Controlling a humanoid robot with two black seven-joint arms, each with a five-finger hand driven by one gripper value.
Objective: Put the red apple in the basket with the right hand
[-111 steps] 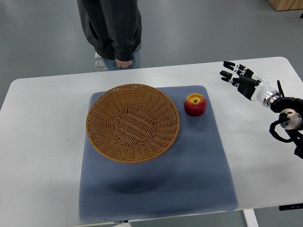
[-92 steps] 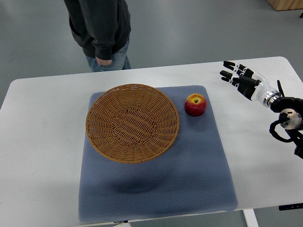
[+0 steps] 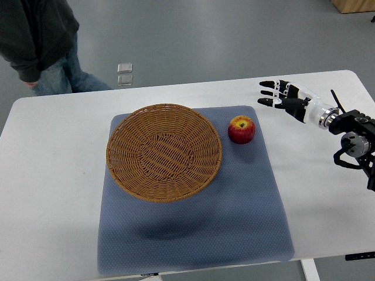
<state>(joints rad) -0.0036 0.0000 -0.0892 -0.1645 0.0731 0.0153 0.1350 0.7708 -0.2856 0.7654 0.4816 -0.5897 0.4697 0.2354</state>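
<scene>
White table [image 3: 53,170] carried one blue mat [image 3: 234,222], one wicker basket [image 3: 164,151], one red apple [image 3: 241,129]; right hand [image 3: 285,98] hovered apart, fingers spread, empty.

Even, bright overhead light fills the scene, with no glare on the white table [image 3: 53,175]. A soft, diffuse shadow lies on the blue mat [image 3: 234,228] below the basket [image 3: 164,152]. Focus is sharp throughout, without visible edge distortion.
</scene>
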